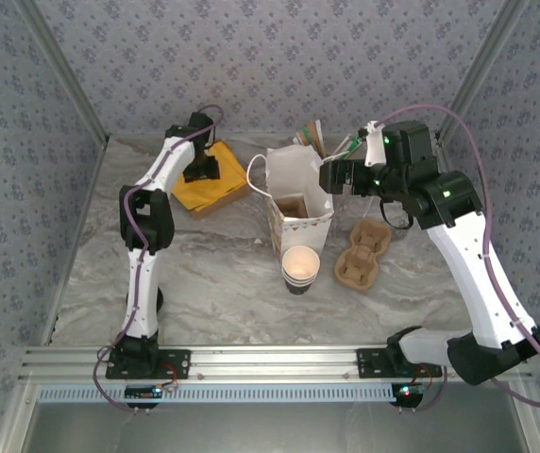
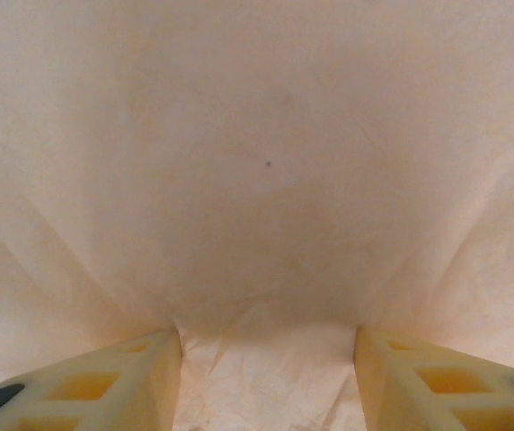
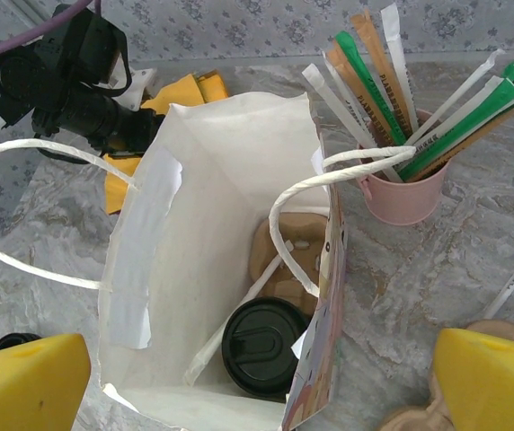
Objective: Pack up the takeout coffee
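Observation:
A stack of small open paper cups with a cream inside and dark base stands on the table just in front of the white paper bag (image 1: 298,200). My right gripper (image 1: 331,176) hovers above the bag's far right side, open and holding nothing; its yellow fingers (image 3: 25,382) flank the bag mouth (image 3: 194,171). Inside the bag lie the black-lidded takeout coffee, a brown carrier (image 3: 291,244) and a wrapped straw. My left gripper (image 1: 200,170) is down on the yellow napkins (image 1: 215,185), and its fingers (image 2: 113,382) stand apart with napkin paper (image 2: 266,180) puckered between them.
A brown two-cup carrier (image 1: 362,253) sits to the right of the bag. A pink cup of straws (image 3: 401,190) stands behind the bag's right side. The bag's rope handles (image 3: 329,180) arch over its mouth. Open marble table lies at the front left.

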Controlling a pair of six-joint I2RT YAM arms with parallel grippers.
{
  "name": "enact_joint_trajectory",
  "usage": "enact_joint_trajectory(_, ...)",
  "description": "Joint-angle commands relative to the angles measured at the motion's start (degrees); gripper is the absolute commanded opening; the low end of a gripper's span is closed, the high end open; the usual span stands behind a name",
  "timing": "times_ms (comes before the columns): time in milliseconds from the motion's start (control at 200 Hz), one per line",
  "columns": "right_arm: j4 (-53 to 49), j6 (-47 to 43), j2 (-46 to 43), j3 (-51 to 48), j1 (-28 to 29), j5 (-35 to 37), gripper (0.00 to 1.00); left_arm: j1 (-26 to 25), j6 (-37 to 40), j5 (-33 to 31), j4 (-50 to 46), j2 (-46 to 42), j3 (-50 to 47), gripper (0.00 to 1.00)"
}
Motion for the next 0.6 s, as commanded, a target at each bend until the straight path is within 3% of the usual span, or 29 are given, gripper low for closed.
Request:
enact_joint_trajectory(0,0.25,-0.32,0.01,1.18,-0.56,-1.18,1.00,0.05,0.59,-0.26,-0.54,-0.90,-1.29,0.47)
enact_joint_trajectory(50,0.42,-0.32,0.06,1.09,-0.52,-1.28,1.00,0.10,0.74,-0.14,-0.67,-0.76,-1.18,0.37)
enact_joint_trajectory(195,0.51,-0.39,0.01,1.00,-0.77,-1.37,1.00,0.13,1.07,-0.28,-0.87,-0.77,-1.35,0.31)
enact_joint_trajectory(295,0.45,-0.40,0.06,1.08,-0.81,-1.32,1.00,0.14,1.29,-0.45,-1.36,-0.68,-1.01,0.15)
enact_joint_trajectory(430,0.57,-0.41,-0.02,0.92,-0.95,-1.51,1.00,0.14,1.02,-0.63,-1.59,-2.55,-0.71,0.14)
enact_joint_trajectory(595,1.63,-0.40,0.06,0.47,-0.98,-1.89,1.00,0.14,0.94,-0.83,-3.88,-4.82,2.48,0.00)
